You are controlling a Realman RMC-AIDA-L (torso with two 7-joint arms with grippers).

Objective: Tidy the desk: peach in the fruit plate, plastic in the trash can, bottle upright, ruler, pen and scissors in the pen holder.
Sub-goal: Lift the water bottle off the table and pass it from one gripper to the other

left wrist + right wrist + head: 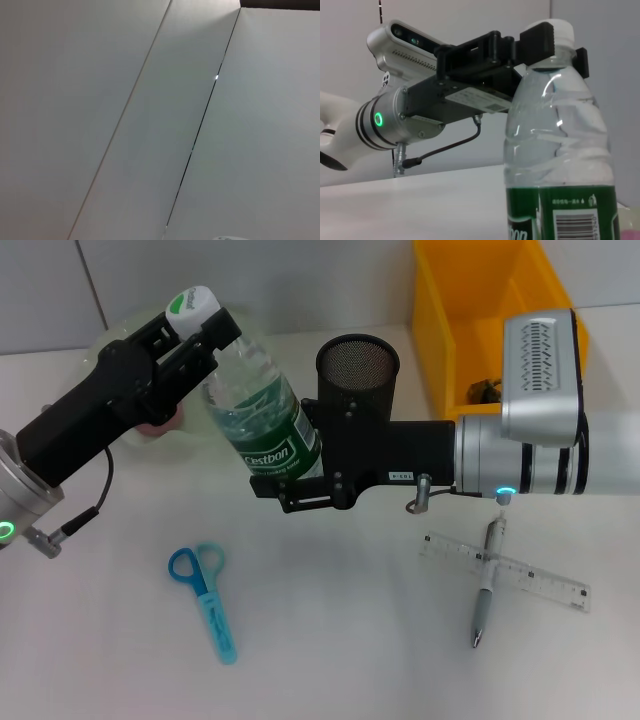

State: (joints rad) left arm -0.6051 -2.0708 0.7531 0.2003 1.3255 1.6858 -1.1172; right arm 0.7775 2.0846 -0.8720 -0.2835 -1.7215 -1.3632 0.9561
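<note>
The clear bottle (pixel 262 405) with a green label and white cap (pixel 555 31) stands nearly upright above the table, its top leaning left. My left gripper (pixel 195 320) is shut on the cap, its fingers (pixel 540 42) on either side. My right gripper (pixel 290 492) reaches in from the right and is open at the bottle's lower body. The black mesh pen holder (pixel 357 365) stands just behind. Blue scissors (pixel 205 598) lie at the front left. The pen (pixel 486 585) lies across the clear ruler (pixel 530 580) at the front right. The peach (pixel 160 426) shows partly on the pale fruit plate (pixel 125 335), behind my left arm.
A yellow bin (pixel 440 330) stands at the back right with a small dark crumpled piece (pixel 485 390) inside, seemingly the plastic. My right arm (pixel 540 450) spans the table's right side above the pen and ruler. The left wrist view shows only wall panels.
</note>
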